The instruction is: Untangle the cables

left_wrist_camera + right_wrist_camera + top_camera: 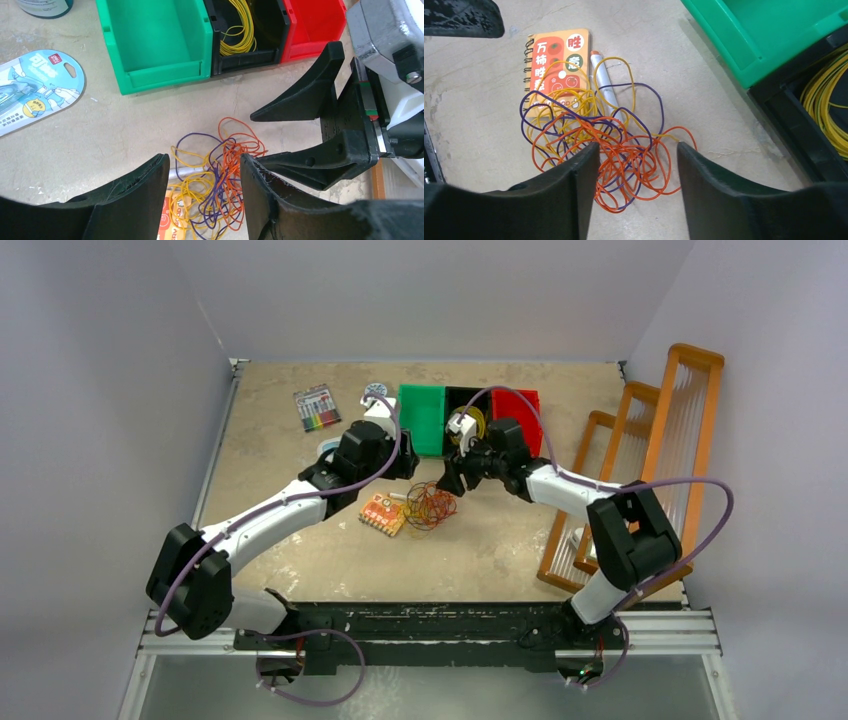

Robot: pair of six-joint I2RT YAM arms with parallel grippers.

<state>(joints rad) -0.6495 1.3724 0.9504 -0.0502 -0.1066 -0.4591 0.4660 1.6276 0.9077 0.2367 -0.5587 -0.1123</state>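
The cables lie as a tangle of thin yellow, orange and purple loops on the table in front of the bins. My left gripper is open at the tangle's left. In its wrist view the cables show between and beyond its jaws. My right gripper is open at the tangle's far edge. Its jaws straddle the orange loops of the cables, which lie loose between them. More yellow cable is coiled in the black bin.
An orange notebook and a pen lie partly under the tangle. A green bin and a red bin flank the black one. A marker pack lies far left. Orange racks stand at the right.
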